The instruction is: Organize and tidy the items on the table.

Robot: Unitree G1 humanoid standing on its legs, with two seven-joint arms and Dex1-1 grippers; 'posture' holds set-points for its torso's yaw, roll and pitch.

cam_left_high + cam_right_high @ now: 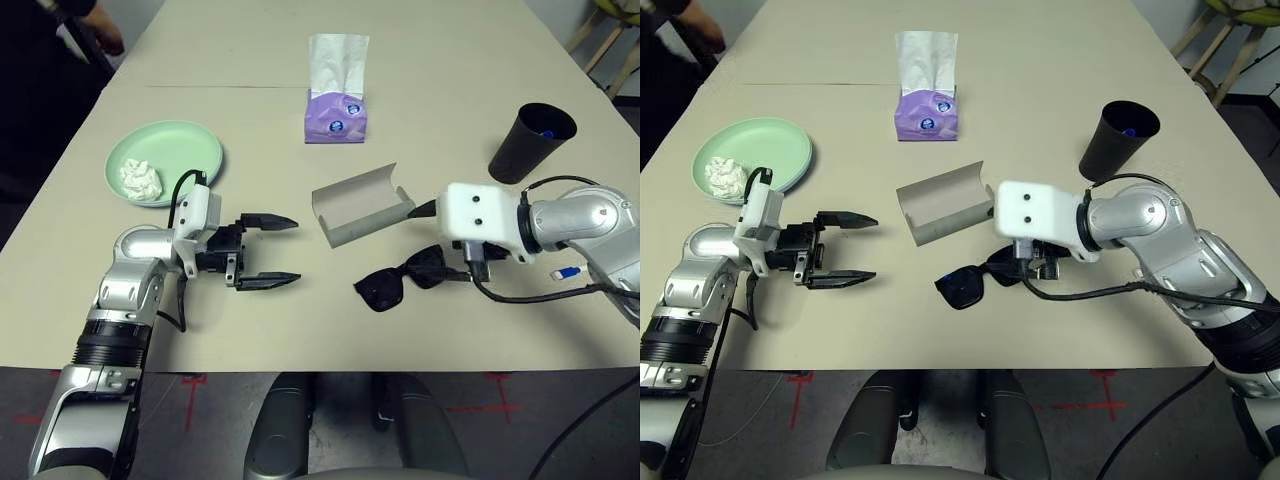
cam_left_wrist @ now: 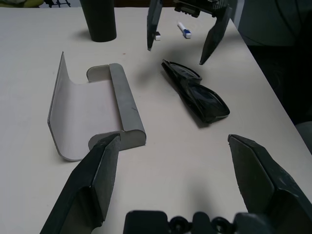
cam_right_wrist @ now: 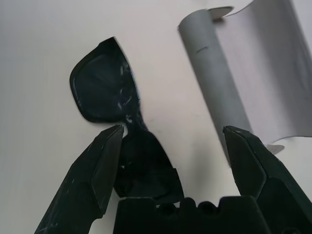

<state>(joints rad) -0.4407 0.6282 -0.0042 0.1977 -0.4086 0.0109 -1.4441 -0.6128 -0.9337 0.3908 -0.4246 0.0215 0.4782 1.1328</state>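
The large beige, smooth-topped table (image 1: 420, 80) carries everything, with a thin seam running across it toward twelve o'clock. Near the middle lies the grey-green oblong glasses case (image 1: 358, 205), lid swung up and hollow showing. Just beside it at five o'clock sit the folded black plastic sunglasses (image 1: 398, 280), flat on the tabletop and apart from the case.

The right gripper (image 3: 170, 146) hangs directly over those sunglasses, tilted downward, its two black fingers spread wide to either side of the frame with nothing clamped between them; I cannot tell if a fingertip touches the lens. The left gripper (image 1: 268, 251) sits at nine o'clock from the case, well apart from it, pointing across the table toward the case, jaws released and empty.

At ten o'clock from the case rests the mint green round plate (image 1: 185, 145), and a crumpled white tissue (image 1: 140, 180) lies inside it near its rim. At twelve o'clock stands a purple tissue pack (image 1: 336, 112) with white sheets rising from its top. At two o'clock stands the black tapered cup (image 1: 530, 142), upright, something small and blue inside it. Beyond the right forearm at four o'clock lies a white marker pen with a blue band (image 1: 565, 272).
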